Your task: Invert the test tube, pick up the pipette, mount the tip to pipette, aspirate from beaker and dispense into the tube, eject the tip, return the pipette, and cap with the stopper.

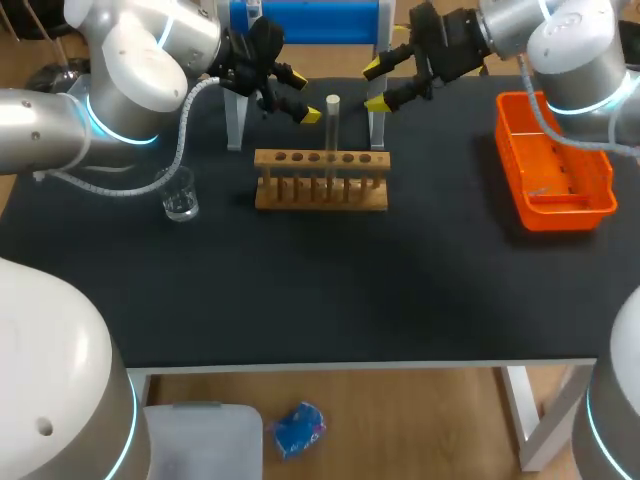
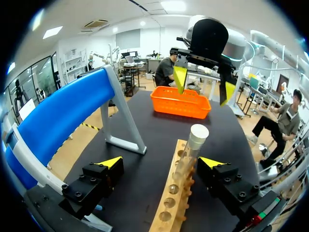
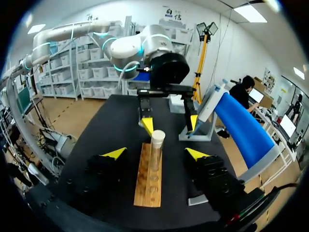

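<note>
A clear test tube with a white stopper on top stands upright in the wooden rack at the back middle of the table. My left gripper hovers open just left of the tube's top. My right gripper hovers open just right of it. In the left wrist view the tube stands between the spread fingers of the left gripper, nearer one finger, with my right gripper beyond. In the right wrist view the tube stands midway in the right gripper, untouched, above the rack.
A glass beaker stands left of the rack. An orange basket sits at the right side of the table. A blue pipette stand on white legs rises behind the rack, close to both grippers.
</note>
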